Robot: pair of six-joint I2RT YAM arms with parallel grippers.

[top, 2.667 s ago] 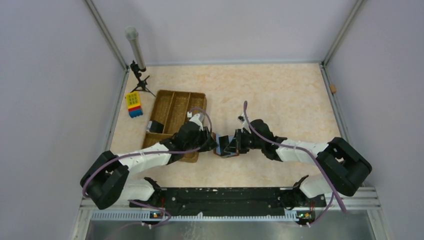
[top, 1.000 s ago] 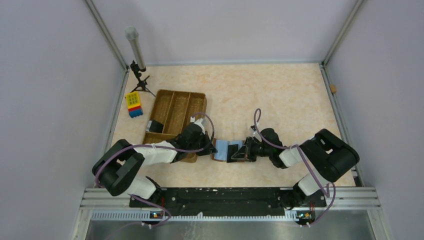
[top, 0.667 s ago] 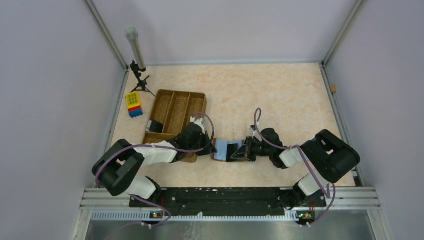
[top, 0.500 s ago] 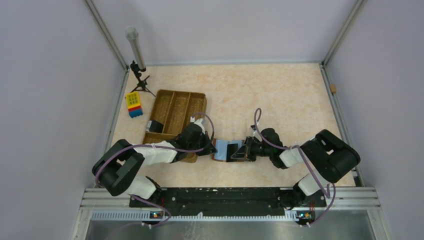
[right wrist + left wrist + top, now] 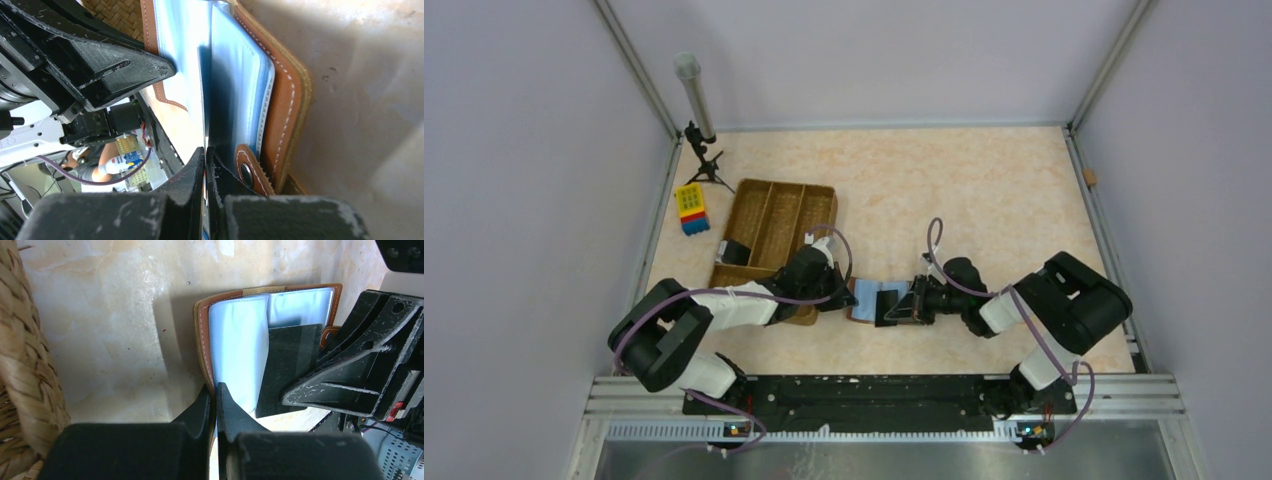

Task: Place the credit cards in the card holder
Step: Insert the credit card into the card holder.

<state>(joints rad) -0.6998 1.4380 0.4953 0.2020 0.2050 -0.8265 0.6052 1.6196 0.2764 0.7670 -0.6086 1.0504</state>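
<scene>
My left hand (image 5: 215, 392) has its fingers pressed together on the near edge of the open brown card holder (image 5: 202, 335). The holder lies on the tabletop (image 5: 984, 200), just right of the woven tray (image 5: 30, 370). My right hand (image 5: 205, 155) is clamped on one dark credit card (image 5: 290, 365), whose left edge rests over the holder's clear sleeves. To do this well, I judge I should pin the leaf flat with the left hand, line the card's edge up with a sleeve mouth, and slide it in level, without buckling the plastic. I count one holder, one card, one tray, one yellow-and-blue block (image 5: 691, 207) and two hands.
</scene>
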